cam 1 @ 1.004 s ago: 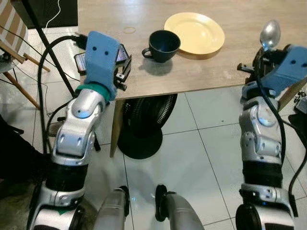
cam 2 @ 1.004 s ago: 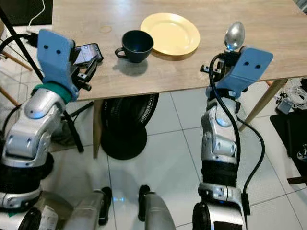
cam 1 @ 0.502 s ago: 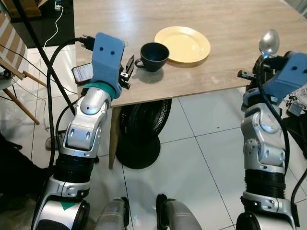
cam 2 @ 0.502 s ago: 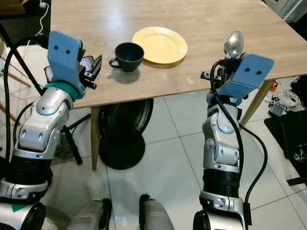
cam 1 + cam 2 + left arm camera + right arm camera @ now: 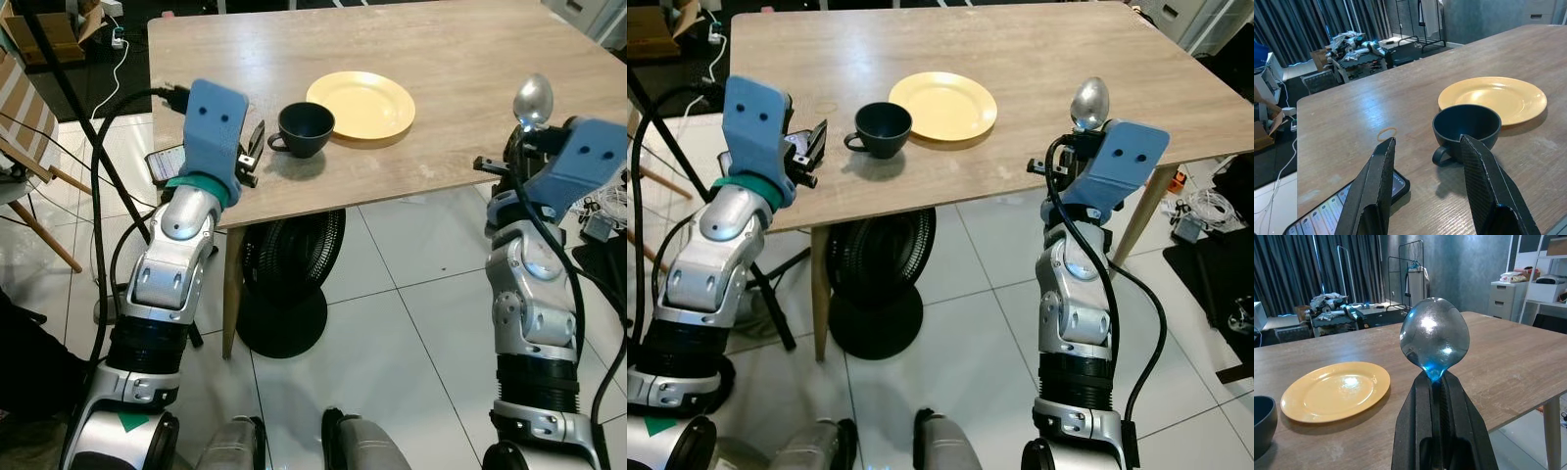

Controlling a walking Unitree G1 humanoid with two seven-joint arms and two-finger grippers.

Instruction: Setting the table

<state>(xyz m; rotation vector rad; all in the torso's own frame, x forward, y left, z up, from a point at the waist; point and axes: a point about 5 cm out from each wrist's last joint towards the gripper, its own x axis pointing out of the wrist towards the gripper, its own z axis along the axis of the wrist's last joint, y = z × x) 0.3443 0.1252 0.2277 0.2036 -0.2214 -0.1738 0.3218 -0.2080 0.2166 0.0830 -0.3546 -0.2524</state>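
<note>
- Spoon (image 5: 1434,337): upright, bowl on top, handle pinched between the 2 fingers of the right end effector (image 5: 1436,396). Held at the near right edge of the bench (image 5: 1048,59), right of the plate and well apart from it.
- Plate (image 5: 942,105): yellow, flat on the bench, near the middle.
- Cup (image 5: 883,129): dark blue, upright on the bench just left of the plate and a little nearer the robot; handle points to the robot's left. In the left wrist view its rim overlaps the plate's edge; cannot tell if they touch.
- Left end effector (image 5: 1426,161): fingers spread, holding nothing, low over the near left part of the bench, aimed at the cup; the handle shows in the gap between the fingers.
- Phone (image 5: 1337,210): lit screen, flat on the bench at its left edge, under the left end effector's finger (image 5: 1376,181).
- Rubber band (image 5: 1386,132): small pale ring on the bench beyond the phone.
- Fan (image 5: 877,279): black, on the tiled floor (image 5: 970,323) under the bench.
- Cables (image 5: 108,176): black, looping from the left arm.
</note>
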